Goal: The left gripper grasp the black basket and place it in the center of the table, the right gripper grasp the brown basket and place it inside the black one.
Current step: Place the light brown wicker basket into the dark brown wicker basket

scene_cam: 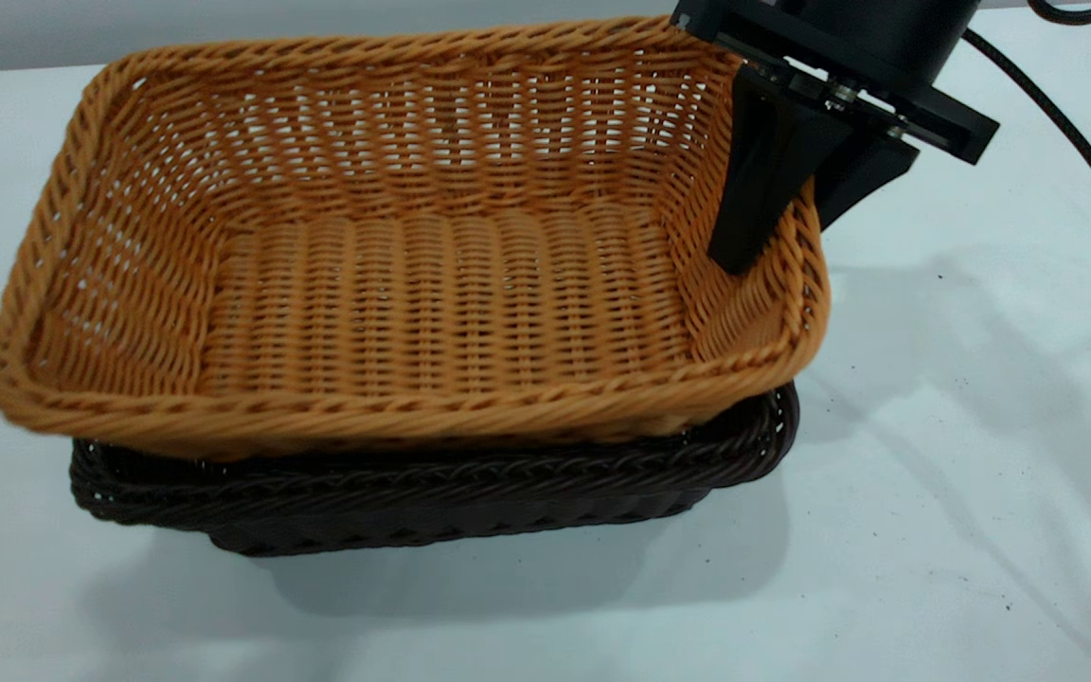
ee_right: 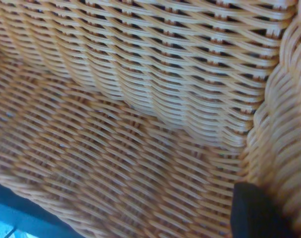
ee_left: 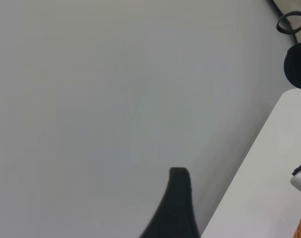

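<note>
Orange-tan wicker is held over dark: the brown basket (scene_cam: 413, 275) is gripped by its right-hand wall, one finger of the right gripper (scene_cam: 796, 194) inside the rim and one outside, closed on the weave. It is carried tilted, just above or partly into the black basket (scene_cam: 432, 497), which sits near the middle of the table (scene_cam: 962, 493). A level, centred lowering is judged best, so that the flared sides slip inside the dark rim before release. Contact between the baskets cannot be made out. Only one fingertip of the left gripper (ee_left: 174, 208) is seen, away from the baskets; its opening cannot be told.
</note>
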You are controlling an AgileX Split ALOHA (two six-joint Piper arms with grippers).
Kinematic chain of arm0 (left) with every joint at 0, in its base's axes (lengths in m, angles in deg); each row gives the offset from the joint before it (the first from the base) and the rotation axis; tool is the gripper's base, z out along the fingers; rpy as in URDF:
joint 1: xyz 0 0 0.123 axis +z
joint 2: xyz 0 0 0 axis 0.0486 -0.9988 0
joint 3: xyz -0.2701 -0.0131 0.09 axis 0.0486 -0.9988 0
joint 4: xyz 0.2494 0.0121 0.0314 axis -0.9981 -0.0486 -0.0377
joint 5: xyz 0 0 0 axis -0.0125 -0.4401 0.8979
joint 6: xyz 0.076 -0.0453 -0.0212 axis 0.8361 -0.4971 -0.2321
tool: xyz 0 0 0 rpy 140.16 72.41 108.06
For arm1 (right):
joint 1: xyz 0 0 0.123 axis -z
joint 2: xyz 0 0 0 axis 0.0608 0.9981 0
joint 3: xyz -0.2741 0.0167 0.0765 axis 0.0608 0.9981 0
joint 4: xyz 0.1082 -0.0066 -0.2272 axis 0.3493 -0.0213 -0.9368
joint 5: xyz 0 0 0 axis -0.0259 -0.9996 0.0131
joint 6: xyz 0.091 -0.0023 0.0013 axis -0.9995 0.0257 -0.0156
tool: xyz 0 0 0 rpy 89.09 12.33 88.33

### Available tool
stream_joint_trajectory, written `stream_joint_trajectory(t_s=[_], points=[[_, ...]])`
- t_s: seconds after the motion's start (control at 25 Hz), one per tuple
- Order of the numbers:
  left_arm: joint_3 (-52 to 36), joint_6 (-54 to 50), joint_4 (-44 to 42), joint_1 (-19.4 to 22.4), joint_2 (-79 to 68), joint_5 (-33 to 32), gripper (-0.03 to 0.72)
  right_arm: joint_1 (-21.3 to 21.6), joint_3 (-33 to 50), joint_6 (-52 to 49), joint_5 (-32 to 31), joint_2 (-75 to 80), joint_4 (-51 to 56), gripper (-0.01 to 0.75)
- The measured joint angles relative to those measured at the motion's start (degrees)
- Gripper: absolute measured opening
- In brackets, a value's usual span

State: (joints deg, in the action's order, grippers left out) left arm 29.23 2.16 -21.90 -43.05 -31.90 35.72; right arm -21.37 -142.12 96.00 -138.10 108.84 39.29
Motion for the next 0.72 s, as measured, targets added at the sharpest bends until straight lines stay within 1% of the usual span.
stream_joint_trajectory(t_s=[0.6,0.72], points=[[0.00,0.00,0.00,0.00,0.00,0.00,0.594,0.00,0.06,0.05,0.16,1.09,1.41,0.107],[0.00,0.00,0.00,0.00,0.00,0.00,0.594,-0.64,0.06,0.05,-0.05,2.03,1.39,0.107]])
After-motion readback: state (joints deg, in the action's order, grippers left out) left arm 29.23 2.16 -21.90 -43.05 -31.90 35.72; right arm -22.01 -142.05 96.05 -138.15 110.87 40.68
